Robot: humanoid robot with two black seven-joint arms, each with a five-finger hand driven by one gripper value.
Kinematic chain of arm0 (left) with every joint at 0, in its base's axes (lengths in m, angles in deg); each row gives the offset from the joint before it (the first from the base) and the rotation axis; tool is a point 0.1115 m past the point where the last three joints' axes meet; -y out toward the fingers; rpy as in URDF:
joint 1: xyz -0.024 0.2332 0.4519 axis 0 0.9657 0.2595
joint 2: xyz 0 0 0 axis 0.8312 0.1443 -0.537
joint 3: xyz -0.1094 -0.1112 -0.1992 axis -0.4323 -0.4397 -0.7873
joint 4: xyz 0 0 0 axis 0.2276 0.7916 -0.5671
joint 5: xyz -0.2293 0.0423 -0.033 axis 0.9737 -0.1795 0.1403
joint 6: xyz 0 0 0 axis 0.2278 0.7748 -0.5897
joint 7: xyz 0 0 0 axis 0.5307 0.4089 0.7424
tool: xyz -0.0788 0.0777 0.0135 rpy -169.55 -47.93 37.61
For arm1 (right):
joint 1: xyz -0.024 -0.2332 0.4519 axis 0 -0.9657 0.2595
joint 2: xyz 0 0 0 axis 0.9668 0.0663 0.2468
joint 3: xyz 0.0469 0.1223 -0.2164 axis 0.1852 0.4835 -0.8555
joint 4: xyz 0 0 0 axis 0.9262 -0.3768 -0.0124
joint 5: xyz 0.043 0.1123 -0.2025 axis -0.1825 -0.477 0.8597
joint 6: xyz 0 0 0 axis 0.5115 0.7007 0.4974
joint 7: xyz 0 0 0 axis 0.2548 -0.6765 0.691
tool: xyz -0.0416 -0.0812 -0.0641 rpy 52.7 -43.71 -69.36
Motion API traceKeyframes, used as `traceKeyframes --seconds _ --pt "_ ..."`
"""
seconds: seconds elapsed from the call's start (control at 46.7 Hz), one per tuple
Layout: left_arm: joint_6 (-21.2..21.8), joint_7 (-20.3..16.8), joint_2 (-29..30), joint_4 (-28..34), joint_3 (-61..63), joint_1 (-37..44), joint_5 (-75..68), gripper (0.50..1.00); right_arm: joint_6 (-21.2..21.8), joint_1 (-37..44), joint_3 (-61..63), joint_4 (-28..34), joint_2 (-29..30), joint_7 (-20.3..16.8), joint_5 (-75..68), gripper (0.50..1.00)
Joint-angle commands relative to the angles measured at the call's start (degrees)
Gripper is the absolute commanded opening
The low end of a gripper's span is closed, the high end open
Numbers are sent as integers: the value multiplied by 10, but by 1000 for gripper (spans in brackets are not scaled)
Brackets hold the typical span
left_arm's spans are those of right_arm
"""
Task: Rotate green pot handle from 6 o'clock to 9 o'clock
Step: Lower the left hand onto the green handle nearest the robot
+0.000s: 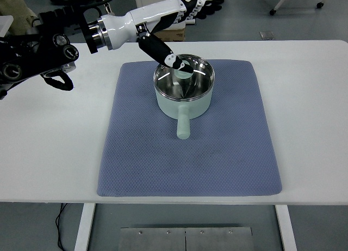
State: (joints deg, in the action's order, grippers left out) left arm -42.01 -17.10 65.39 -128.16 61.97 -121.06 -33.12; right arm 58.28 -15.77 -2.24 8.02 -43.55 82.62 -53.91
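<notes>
A pale green pot with a shiny steel inside stands on the far half of a blue-grey mat. Its stubby handle points straight toward me, at 6 o'clock. My left arm comes in from the upper left, and my left hand hovers at the pot's far-left rim. The four white and black fingers stretch away past the table's far edge. The black thumb angles down, its tip over the pot's middle; contact is unclear. The hand is open and holds nothing.
The mat lies on a white table. Dark robot joints and cables sit over the table's left end. A cardboard box stands on the floor just behind the far edge, and a wheeled base at the back right.
</notes>
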Motion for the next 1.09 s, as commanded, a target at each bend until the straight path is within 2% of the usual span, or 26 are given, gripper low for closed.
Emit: traceKeyframes --seconds 0.0,0.556,0.706,1.07 --pt "-2 0 -1 -16 40 -23 0 1000 0 0 0 0 0 0 0 1000" --pt "-64 0 -47 -48 78 -68 -152 1000 0 0 0 0 0 0 0 1000" --pt "-69 26 -62 -48 89 -70 -190 1000 0 0 0 0 0 0 0 1000" --pt "-68 20 -80 -48 168 -112 -202 1000 0 0 0 0 0 0 0 1000"
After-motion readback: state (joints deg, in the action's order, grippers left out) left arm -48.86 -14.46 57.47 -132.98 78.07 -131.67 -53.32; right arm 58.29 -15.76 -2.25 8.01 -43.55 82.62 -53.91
